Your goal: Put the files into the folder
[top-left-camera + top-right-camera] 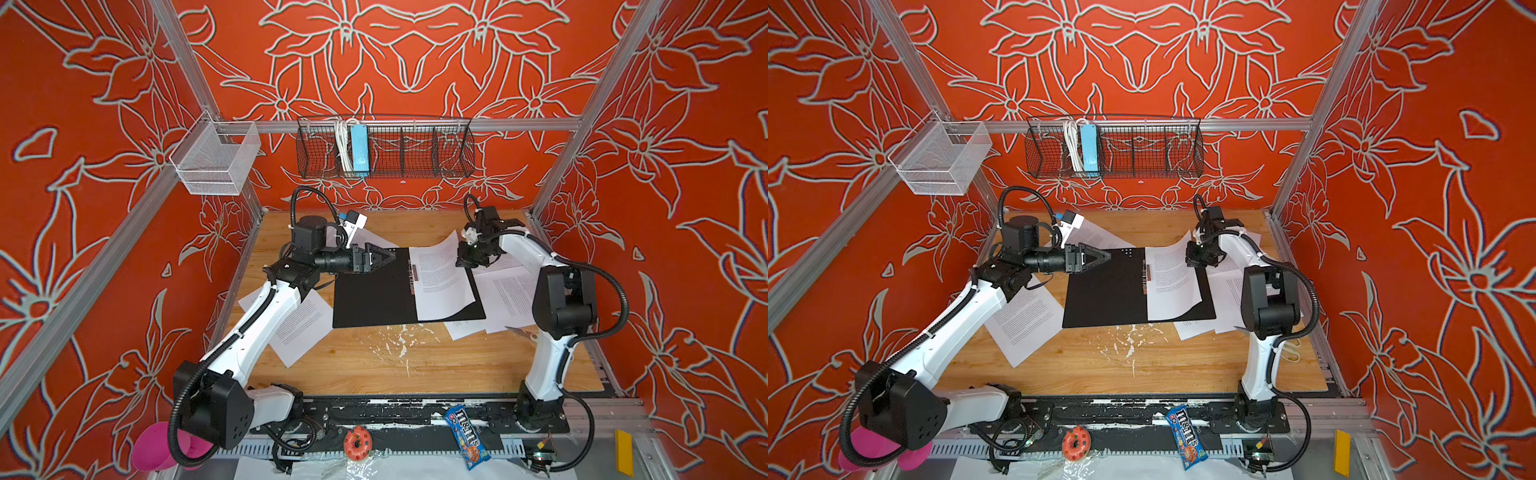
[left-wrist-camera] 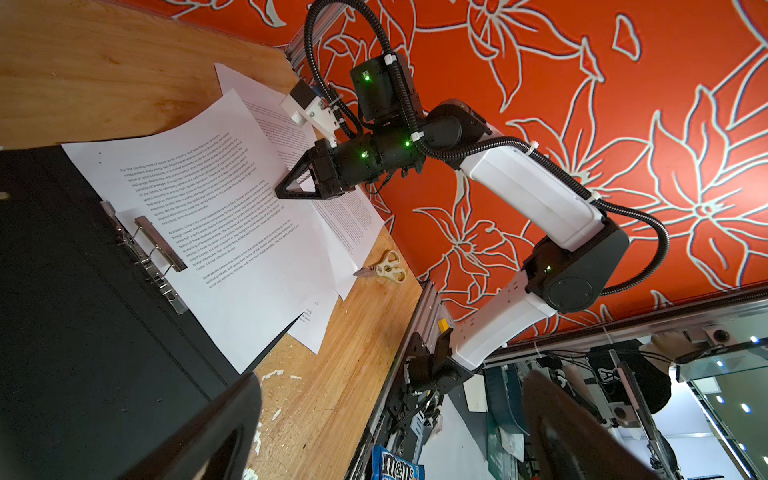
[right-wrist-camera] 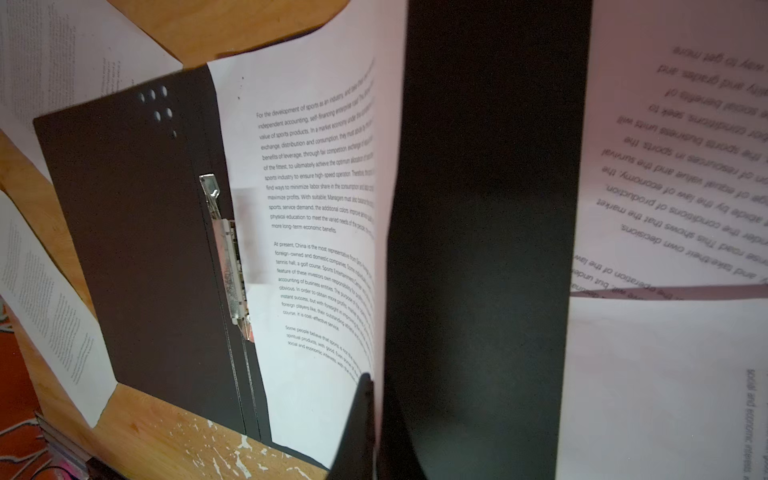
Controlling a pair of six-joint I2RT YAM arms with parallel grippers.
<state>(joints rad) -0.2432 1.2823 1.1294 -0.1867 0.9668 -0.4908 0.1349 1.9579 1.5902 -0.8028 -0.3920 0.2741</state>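
Bright, even light; soft shadows. Top views bowed at edges. Right wrist: nearest files (image 3: 681,158) blurred.

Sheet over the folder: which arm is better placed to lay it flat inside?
Right. The right gripper is shut on the sheet's raised edge, and the sheet lies partly on the folder's right half. The left gripper is open and empty at the folder's far left corner.

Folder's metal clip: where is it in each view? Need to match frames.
In a top view: metal clip near picture centre, on the open folder's spine.
In a top view: same spine spot, just left of centre.
Left wrist: between black cover and page.
Right wrist: between black cover and page.
Shared landmark: the printed sheet lying beside the clip.
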